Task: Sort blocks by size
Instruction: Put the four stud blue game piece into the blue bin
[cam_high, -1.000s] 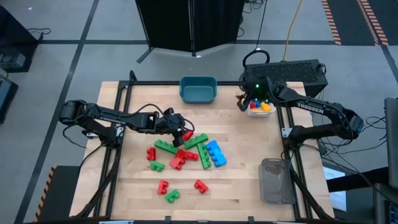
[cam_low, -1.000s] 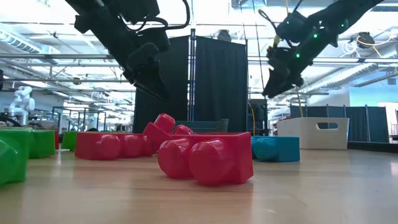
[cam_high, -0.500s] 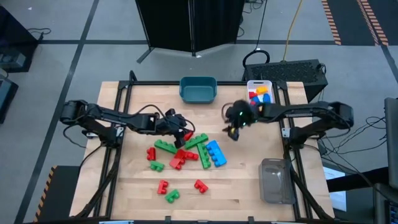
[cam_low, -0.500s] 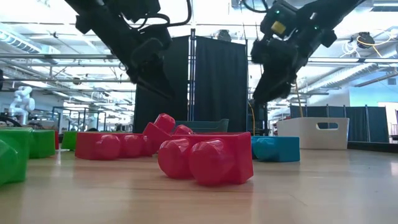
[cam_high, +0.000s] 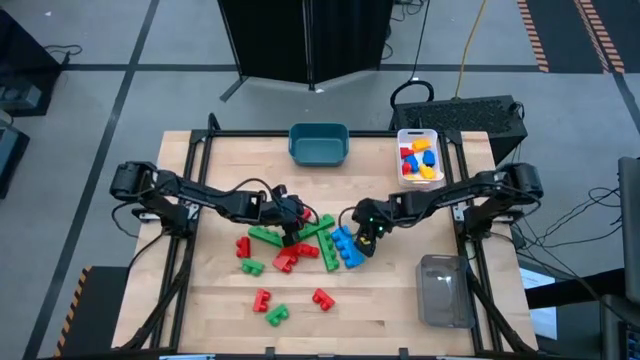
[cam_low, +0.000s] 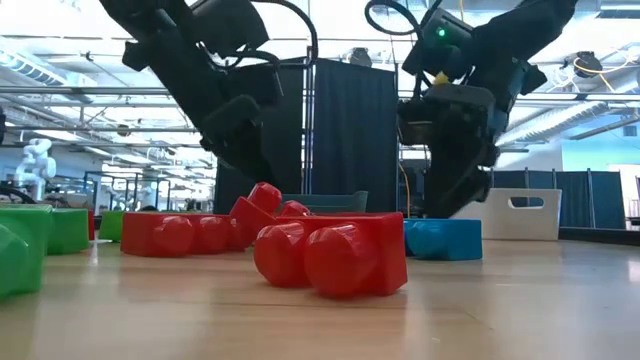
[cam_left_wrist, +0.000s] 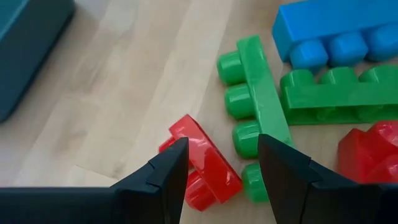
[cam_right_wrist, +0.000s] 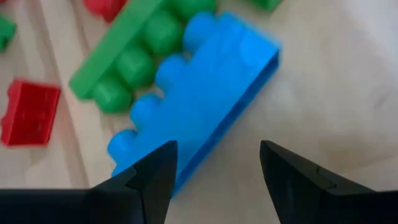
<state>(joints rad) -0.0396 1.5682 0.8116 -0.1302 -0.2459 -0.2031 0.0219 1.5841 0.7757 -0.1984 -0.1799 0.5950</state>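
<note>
Table (cam_high: 400, 300) of pale wood carries everything; a teal bin (cam_high: 319, 143) sits at its far edge, a white bin (cam_high: 418, 158) with yellow, blue and red blocks at the far right corner, and a clear bin (cam_high: 440, 290) near the right front corner. Both dark arms reach in toward the middle, where most of the blocks lie in a loose pile. The left gripper (cam_high: 291, 222) hangs low over the pile's left part, its fingers (cam_left_wrist: 166, 174) apart with nothing between them, straddling a small red block (cam_left_wrist: 205, 163) that lies beside a long green block (cam_left_wrist: 258, 118). The right gripper (cam_high: 364, 237) is low at the pile's right edge, fingers (cam_right_wrist: 155, 171) spread and empty, just over the long blue block (cam_right_wrist: 199, 99), which lies against another long green block (cam_right_wrist: 134, 46). A few small red and green blocks (cam_high: 270, 305) lie apart nearer the table's front
</note>
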